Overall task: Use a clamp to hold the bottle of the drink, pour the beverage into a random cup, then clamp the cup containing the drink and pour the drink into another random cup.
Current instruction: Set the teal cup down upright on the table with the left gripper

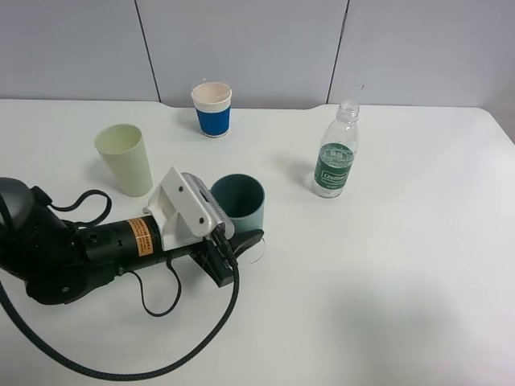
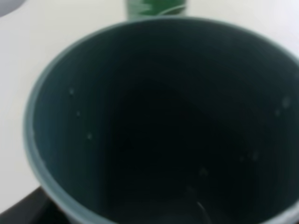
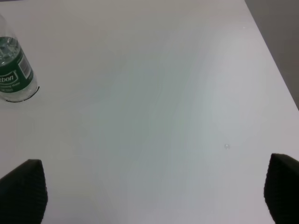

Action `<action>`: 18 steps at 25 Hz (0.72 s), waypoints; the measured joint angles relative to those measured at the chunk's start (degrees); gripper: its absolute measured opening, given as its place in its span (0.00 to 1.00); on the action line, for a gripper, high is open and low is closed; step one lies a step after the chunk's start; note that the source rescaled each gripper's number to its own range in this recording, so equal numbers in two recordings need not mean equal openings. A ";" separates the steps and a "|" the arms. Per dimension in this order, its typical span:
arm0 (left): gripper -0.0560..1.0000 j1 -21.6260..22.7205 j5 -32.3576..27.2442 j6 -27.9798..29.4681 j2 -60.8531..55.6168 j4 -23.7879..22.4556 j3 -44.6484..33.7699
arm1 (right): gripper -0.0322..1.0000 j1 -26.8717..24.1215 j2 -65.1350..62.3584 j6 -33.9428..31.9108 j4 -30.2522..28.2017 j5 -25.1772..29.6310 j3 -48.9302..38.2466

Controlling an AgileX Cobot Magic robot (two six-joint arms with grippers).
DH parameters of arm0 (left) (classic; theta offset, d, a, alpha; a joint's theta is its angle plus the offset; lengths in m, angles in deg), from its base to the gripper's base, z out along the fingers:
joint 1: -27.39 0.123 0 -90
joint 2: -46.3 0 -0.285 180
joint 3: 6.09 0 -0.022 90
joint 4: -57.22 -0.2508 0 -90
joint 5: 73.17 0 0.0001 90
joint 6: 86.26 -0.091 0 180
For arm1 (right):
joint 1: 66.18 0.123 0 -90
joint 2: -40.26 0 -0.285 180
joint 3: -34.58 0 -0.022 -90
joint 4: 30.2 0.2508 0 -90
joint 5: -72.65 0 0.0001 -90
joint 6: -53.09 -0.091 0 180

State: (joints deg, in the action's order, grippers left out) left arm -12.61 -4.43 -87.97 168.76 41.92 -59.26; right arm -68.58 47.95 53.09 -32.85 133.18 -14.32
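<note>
Above the white worktop [image 1: 386, 265] we see the left gripper [image 1: 241, 241] closed on the teal cup [image 1: 240, 203], which is held upright near the middle, its dark green inside filling the left wrist view. The uncapped bottle [image 1: 335, 153] stands upright well to the right of that cup, the pale green tumbler [image 1: 125, 158] stands to the cup's left, and the blue-sleeved paper cup [image 1: 212, 108] stands by the far edge. In the right wrist view we see the right gripper [image 3: 149, 193] spread wide above bare worktop, holding nothing, with the bottle off to one side.
</note>
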 joint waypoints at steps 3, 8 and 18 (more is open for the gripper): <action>0.06 0.00 0.00 0.00 1.43 -1.47 1.16 | 0.98 0.00 0.00 0.00 0.00 0.00 0.00; 0.06 0.00 0.06 0.00 3.30 -3.53 2.69 | 0.98 0.00 0.00 0.00 0.00 0.00 0.00; 0.06 0.00 -0.01 0.02 4.78 -4.25 3.66 | 0.98 0.00 0.00 0.00 0.00 0.00 0.00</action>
State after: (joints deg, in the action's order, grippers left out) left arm -12.61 -4.44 -87.95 173.54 37.67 -55.60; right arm -68.58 47.95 53.09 -32.85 133.18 -14.32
